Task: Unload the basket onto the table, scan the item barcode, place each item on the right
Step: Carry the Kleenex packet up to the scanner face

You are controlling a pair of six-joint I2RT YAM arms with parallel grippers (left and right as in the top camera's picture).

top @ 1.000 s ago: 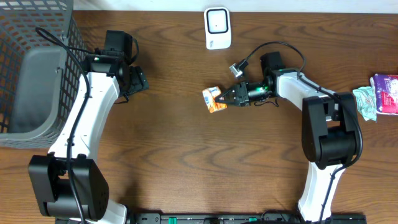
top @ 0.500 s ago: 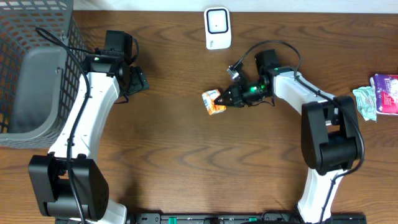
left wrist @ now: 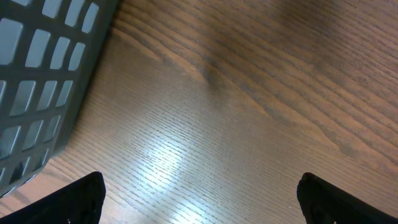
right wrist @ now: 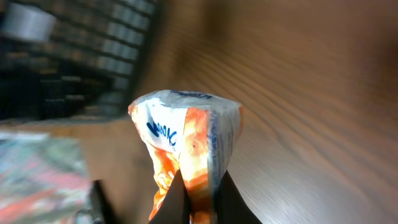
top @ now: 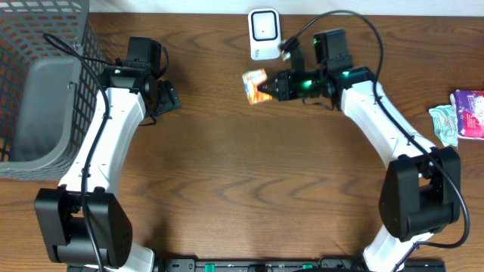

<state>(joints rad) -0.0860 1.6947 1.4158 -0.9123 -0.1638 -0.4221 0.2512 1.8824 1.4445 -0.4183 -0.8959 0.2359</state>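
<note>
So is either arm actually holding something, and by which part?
Yes. The right gripper pinches the small orange-and-white packet by one end, next to the white scanner. The left gripper is open and holds nothing.

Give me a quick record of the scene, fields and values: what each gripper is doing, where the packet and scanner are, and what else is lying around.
right gripper: shut on orange packet
left gripper: open, holding nothing, near grey basket
scanner: white, close beside the held packet
other items: purple pack and teal wrapper at the right edge
barcode: not visible in any view
</note>
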